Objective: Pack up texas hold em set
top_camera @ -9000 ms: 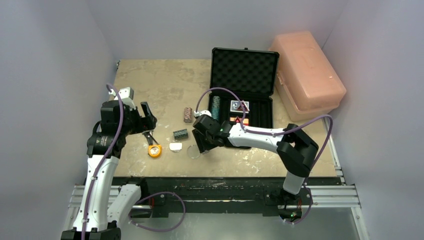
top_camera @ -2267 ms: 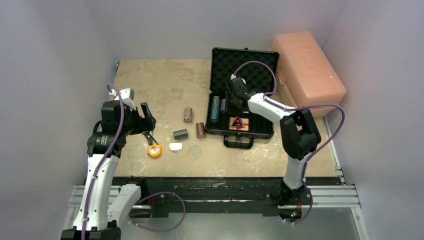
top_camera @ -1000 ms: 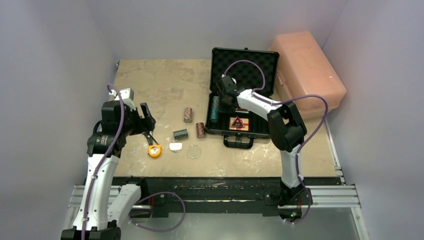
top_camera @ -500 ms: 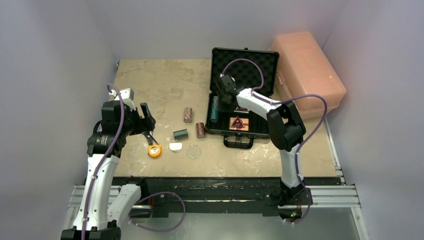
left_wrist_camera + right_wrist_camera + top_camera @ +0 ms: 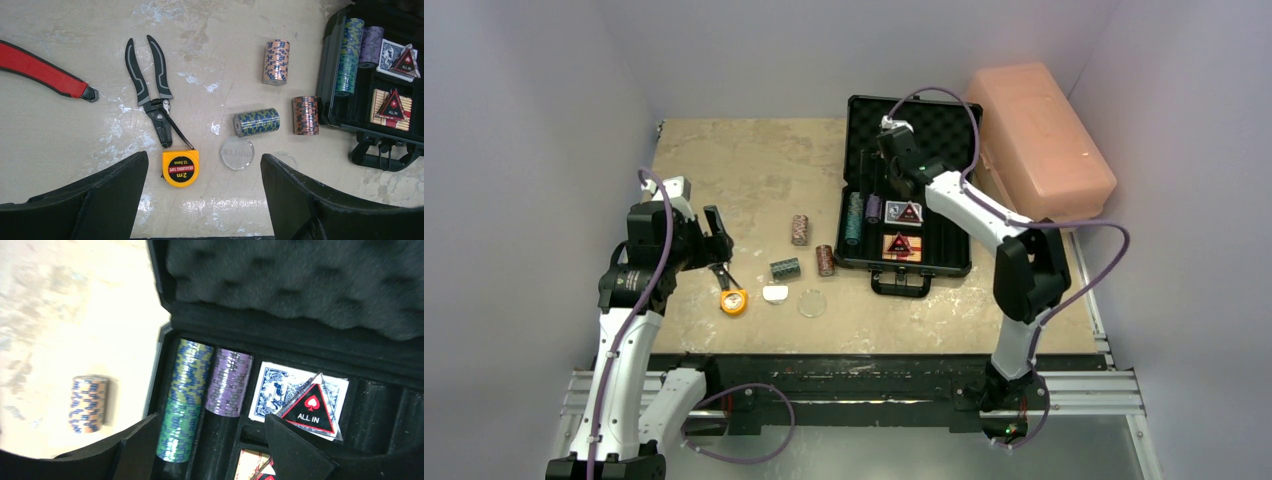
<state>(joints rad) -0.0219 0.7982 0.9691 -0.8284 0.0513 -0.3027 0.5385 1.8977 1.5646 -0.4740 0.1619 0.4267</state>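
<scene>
Beige surface point(image 5: 744, 160), black case point(image 5: 300, 285) open at the back right. Right fingers point(image 5: 295, 450) are spread wide and empty above its tray, with the purple stack point(image 5: 229, 382) lying between them next to the blue-yellow and green stacks. Left fingers point(image 5: 110, 200) are wide too, over the pliers and tape measure left of the case.

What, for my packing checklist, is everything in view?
Black hard briefcase: one, open, far side of table.
Packed chip stacks: three, blue-yellow, green, purple, in briefcase.
Card decks: two, blue-backed, red, in briefcase.
Loose chip stacks: three, tan, brown, blue-grey, on table.
Discs: two, whitish, clear, on table.
Orange tape measure: one, beside pliers.
Black-handled pliers: one, table left.
Red-and-black handle: one, far left.
Pink plastic box: one, right of briefcase.
Left gripper: open, near tape measure.
Right gripper: open, over briefcase.
</scene>
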